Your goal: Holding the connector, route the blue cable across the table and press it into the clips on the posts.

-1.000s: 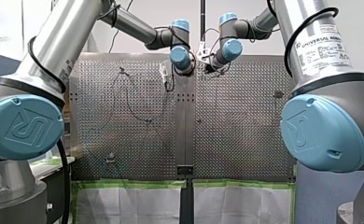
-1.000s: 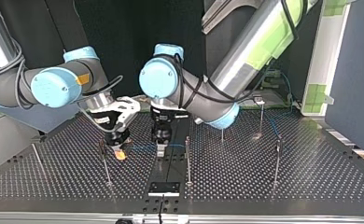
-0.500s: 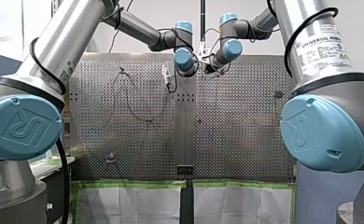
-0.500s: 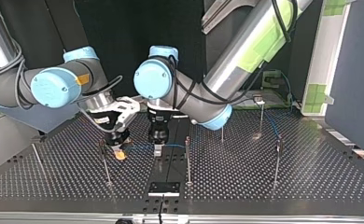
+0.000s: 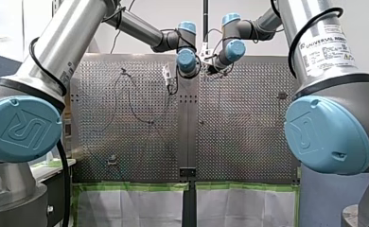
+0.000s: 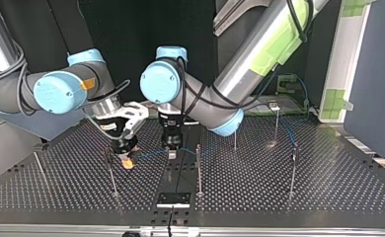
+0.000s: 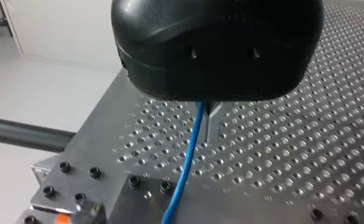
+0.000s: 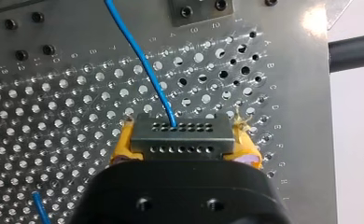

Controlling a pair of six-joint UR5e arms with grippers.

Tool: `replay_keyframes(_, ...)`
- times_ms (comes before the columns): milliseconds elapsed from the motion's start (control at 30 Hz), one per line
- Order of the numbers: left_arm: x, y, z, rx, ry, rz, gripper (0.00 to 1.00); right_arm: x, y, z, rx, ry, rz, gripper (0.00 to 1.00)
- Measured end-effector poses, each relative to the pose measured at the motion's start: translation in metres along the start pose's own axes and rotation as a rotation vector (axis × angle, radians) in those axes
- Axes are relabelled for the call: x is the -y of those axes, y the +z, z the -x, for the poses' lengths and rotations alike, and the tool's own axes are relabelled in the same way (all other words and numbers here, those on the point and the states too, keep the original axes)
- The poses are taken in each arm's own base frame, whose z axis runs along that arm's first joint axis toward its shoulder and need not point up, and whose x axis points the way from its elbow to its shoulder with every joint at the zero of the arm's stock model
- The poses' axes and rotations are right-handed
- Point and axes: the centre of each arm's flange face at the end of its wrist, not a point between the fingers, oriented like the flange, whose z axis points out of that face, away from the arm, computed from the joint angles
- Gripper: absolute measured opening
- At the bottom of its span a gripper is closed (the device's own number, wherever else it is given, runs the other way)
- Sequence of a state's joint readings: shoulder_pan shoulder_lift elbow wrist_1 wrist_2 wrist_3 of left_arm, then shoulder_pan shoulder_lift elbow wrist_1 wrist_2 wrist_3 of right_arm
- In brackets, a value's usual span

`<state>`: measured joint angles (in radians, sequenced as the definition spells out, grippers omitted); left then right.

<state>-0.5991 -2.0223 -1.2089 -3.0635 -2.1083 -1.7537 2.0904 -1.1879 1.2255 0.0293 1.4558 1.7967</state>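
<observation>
In the right wrist view my right gripper (image 8: 184, 144) has its yellow pads (image 8: 124, 144) shut on the grey connector (image 8: 180, 130). The blue cable (image 8: 143, 60) leaves the connector and runs away over the perforated table (image 8: 54, 116). The top view shows my right gripper (image 6: 126, 160) low beside a thin post (image 6: 110, 173). To its right there, my left gripper (image 6: 172, 152) is shut on the blue cable (image 6: 151, 154), a short way along from the connector. In the left wrist view the cable (image 7: 185, 163) passes down from the closed metal fingers (image 7: 213, 119).
Several thin posts stand on the table, among them one (image 6: 198, 170) just right of my left gripper in the top view and another (image 6: 293, 170) further right. A black bracket (image 6: 173, 199) sits at the near edge. Slack blue cable (image 6: 285, 129) lies at the far right.
My left gripper has closed on the blue cable and lifted it slightly off the table. My right gripper has stayed put with the connector.
</observation>
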Motion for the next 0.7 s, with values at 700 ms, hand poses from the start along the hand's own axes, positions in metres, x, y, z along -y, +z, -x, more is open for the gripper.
replay_keyframes(700, -0.019, -0.021, -0.074, -0.026, -0.005, 0.034, 0.0, -0.012, -0.014, 0.062, 0.12, 0.008, 0.031, 0.0)
